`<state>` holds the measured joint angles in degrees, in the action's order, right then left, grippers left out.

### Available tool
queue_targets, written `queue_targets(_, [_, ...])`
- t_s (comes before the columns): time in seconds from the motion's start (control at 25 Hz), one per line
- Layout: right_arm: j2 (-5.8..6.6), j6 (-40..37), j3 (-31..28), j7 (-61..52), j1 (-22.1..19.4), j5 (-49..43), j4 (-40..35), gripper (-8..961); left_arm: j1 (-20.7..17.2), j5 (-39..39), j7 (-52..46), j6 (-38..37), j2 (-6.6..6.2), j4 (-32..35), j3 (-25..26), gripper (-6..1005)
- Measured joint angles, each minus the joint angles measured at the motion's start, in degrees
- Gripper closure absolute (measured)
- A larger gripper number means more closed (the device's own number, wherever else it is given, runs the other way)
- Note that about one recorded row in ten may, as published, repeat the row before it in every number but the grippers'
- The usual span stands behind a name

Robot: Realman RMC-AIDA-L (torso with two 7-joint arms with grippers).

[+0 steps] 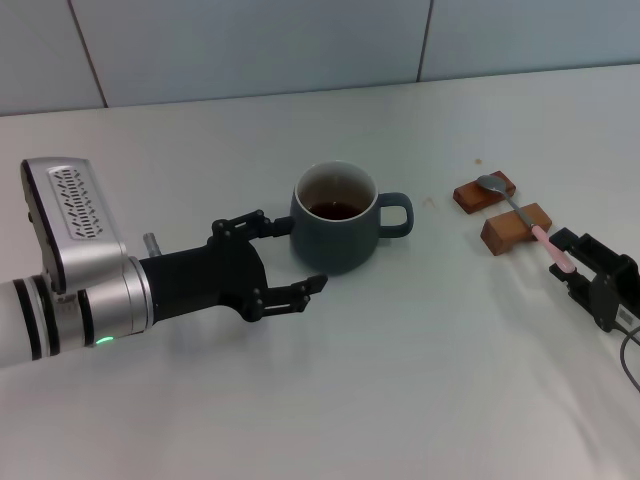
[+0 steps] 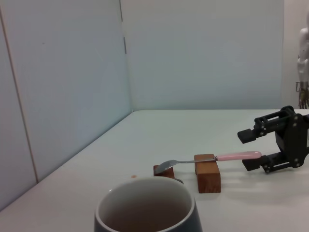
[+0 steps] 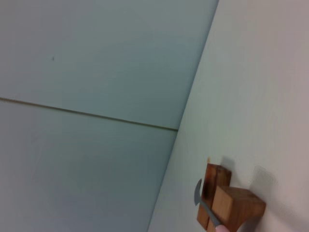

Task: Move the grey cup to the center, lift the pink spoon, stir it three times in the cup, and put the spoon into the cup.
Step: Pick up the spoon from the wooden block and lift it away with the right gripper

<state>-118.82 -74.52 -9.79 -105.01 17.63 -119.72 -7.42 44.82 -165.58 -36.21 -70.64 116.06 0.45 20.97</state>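
Note:
The grey cup (image 1: 337,235) stands upright near the table's middle, its handle pointing right and brown liquid inside. It also fills the near edge of the left wrist view (image 2: 145,212). My left gripper (image 1: 303,255) is open at the cup's left side, fingertips close to its wall. The pink spoon (image 1: 516,212) lies across two wooden blocks, bowl on the far block and pink handle toward my right gripper (image 1: 570,266). In the left wrist view the right gripper (image 2: 251,150) is open, with the spoon's (image 2: 231,156) pink end between its jaws. The spoon's stem (image 3: 204,203) shows in the right wrist view.
Two brown wooden blocks (image 1: 484,192) (image 1: 515,229) stand right of the cup; they also show in the left wrist view (image 2: 207,174) and the right wrist view (image 3: 236,205). A pale wall (image 1: 300,40) closes the table's far edge.

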Motion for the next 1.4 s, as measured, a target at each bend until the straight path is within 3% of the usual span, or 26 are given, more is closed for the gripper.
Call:
queue_targets(0.2, [-0.05, 0.3, -0.2, -0.1, 0.0, 0.1, 0.1, 412, 0.2, 0.0, 0.0, 0.0, 0.33, 0.3, -0.4, 186])
queue_targets(0.44, [-0.09, 0.5, -0.1, -0.1, -0.1, 0.2, 0.3, 467, 0.2, 0.0, 0.0, 0.0, 0.41, 0.3, -0.5, 186])
queue_targets(0.64, [-0.10, 0.7, 0.0, -0.1, 0.2, 0.0, 0.3, 664, 0.2, 0.0, 0.0, 0.0, 0.40, 0.4, -0.5, 186])
queue_targets(1.2, [-0.10, 1.8, 1.3, 1.3, 0.4, -0.1, 0.3, 743, 0.3, 0.0, 0.0, 0.0, 1.07, 1.9, -0.9, 186])
queue_targets(1.4, [-0.14, 0.4, 0.8, 3.6, -0.1, 0.2, 0.2, 837, 0.3, 0.0, 0.0, 0.0, 1.09, 1.9, -1.0, 187])
